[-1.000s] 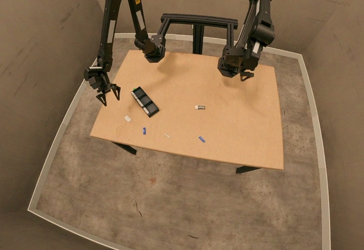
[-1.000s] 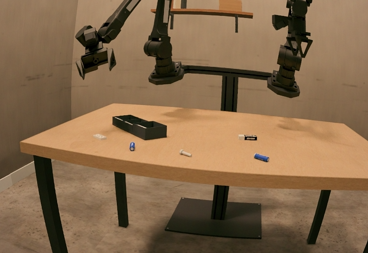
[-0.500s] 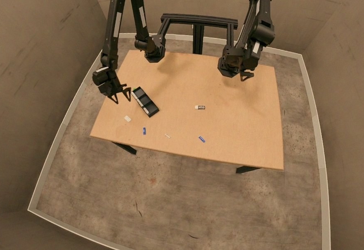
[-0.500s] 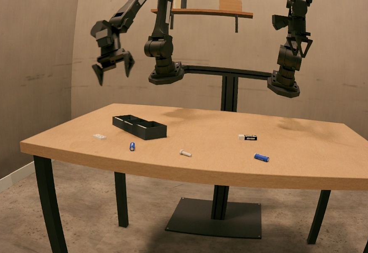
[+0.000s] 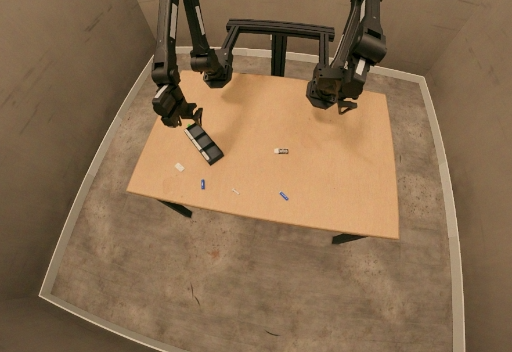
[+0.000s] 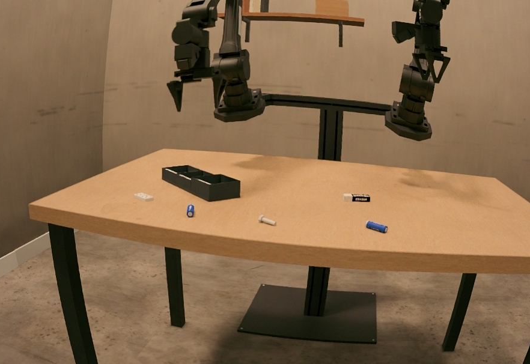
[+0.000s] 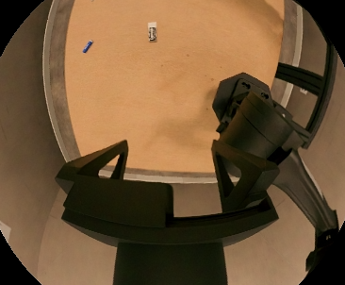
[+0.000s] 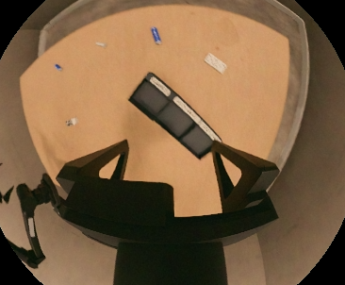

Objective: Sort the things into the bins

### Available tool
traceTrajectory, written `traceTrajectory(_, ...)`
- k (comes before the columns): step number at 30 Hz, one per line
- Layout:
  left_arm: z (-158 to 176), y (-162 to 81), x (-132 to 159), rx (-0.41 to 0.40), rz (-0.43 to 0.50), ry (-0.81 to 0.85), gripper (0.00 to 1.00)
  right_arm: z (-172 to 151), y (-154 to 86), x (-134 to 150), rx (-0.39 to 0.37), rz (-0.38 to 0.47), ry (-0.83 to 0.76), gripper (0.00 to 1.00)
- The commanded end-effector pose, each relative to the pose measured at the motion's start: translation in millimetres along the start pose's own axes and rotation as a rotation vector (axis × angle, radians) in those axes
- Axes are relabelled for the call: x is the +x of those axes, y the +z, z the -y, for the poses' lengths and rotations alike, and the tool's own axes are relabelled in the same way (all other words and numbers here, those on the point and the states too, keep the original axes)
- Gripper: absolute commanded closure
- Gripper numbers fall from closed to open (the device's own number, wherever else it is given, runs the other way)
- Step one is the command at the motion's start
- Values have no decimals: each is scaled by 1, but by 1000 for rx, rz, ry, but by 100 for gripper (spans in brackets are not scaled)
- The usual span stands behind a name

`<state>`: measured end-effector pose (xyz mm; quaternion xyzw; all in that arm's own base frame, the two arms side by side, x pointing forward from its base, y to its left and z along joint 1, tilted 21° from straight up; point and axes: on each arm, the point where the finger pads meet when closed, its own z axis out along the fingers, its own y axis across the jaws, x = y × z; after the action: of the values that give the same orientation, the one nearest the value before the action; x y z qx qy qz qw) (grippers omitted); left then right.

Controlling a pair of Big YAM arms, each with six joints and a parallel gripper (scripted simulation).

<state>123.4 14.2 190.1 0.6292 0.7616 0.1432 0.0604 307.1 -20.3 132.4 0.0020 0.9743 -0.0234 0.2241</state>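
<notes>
A black three-compartment bin row (image 5: 217,159) (image 6: 223,191) (image 8: 141,108) stands flat; its compartments look empty and its labels are unreadable. A white domino-like tile (image 5: 179,166) (image 6: 143,197) (image 8: 215,63), a blue battery (image 5: 202,184) (image 6: 190,210) (image 8: 156,36), a pale bolt (image 5: 235,191) (image 6: 267,220) (image 8: 101,44), a second blue battery (image 5: 284,195) (image 6: 377,226) (image 7: 88,46) (image 8: 58,67) and an eraser (image 5: 281,151) (image 6: 356,197) (image 7: 152,32) (image 8: 72,122) lie outside. My right gripper (image 6: 197,109) (image 8: 170,143) is open and empty, above the bins' far end. My left gripper (image 6: 431,81) (image 7: 170,143) is open and empty, raised by its own base.
A small green thing (image 5: 188,125) shows at the bins' far end in the top view, partly hidden; I cannot tell what it is. The arms' frame (image 5: 278,53) (image 6: 330,133) stands behind the table (image 5: 348,199) (image 6: 309,240). A wall shelf (image 6: 291,17) hangs behind.
</notes>
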Motion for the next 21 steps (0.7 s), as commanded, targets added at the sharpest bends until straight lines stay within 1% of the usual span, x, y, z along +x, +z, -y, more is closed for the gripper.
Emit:
traceTrajectory(1, -15, -30, 1, -67, 22, -9, 0, -8, -32, -8, 58, -24, 27, 0)
traceTrajectory(2, -15, -30, 1, -67, 22, -9, 0, -8, -37, -1, 83, -44, 21, 0)
traceTrajectory(7, -15, -30, 1, -67, 22, -9, 0, -7, -39, 2, 84, -44, 23, 0)
traceTrajectory(9, -15, -30, 1, -67, 22, -9, 0, -1, -34, 4, 93, -67, 39, 0)
traceTrajectory(11, -15, -30, 1, -67, 22, -9, 0, 0, -33, 4, 92, -72, 39, 0)
traceTrajectory(21, -15, -30, 1, -67, 22, -9, 0, 1, -32, 0, 88, -64, 24, 0)
